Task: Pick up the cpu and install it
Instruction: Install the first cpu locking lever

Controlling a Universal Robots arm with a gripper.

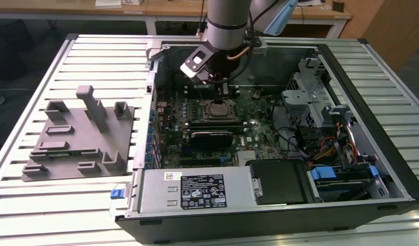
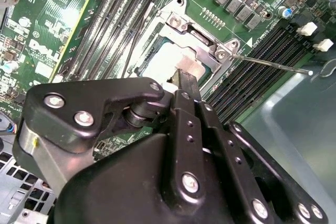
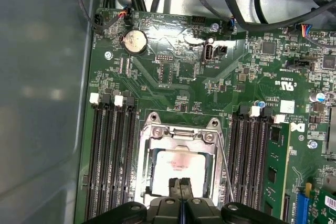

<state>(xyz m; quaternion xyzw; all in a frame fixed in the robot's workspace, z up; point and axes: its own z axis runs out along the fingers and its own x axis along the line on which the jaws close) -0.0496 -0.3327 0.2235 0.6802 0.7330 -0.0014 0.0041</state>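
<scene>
Gripper [image 3: 179,183]: black fingers closed together, holding nothing, tips over the small flat square silvery cpu [image 3: 177,163].
Cpu: lying inside silver metal socket frame [image 3: 178,135] on green motherboard [image 3: 173,88].

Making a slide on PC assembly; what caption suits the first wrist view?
Gripper directly over the cpu, which lies inside the socket frame, memory slots on both sides.

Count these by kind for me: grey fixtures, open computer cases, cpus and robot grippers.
grey fixture: 1
computer case: 1
cpu: 1
gripper: 1
Total: 4
</scene>
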